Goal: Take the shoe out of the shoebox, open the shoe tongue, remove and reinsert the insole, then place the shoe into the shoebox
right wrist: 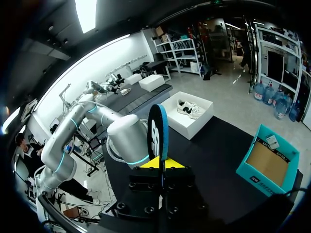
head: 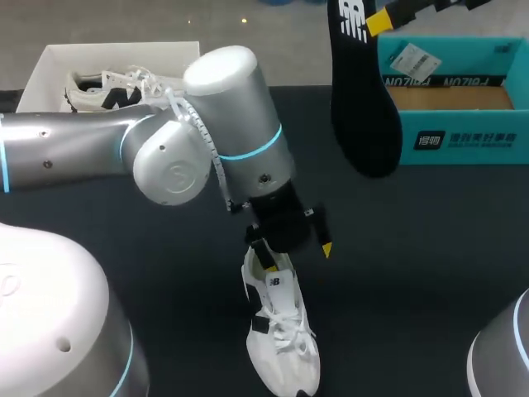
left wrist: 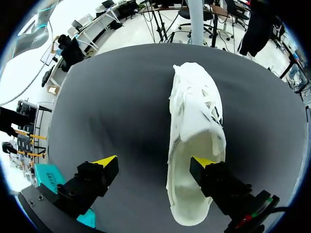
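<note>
Shoe (head: 285, 343) beneath left arm (head: 235, 124); insole (head: 359, 99) hangs before teal shoebox (head: 463, 141).

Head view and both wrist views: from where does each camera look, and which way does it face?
Head view: above and behind the robot, facing down on the table; my left arm shows over the white shoe.
Left wrist view: on the left wrist, facing down along the open left fingers at that shoe.
Right wrist view: on the right wrist, high up, facing across the table; the right fingers hold the insole.
Shared: head and right wrist views both show the teal shoebox.
</note>
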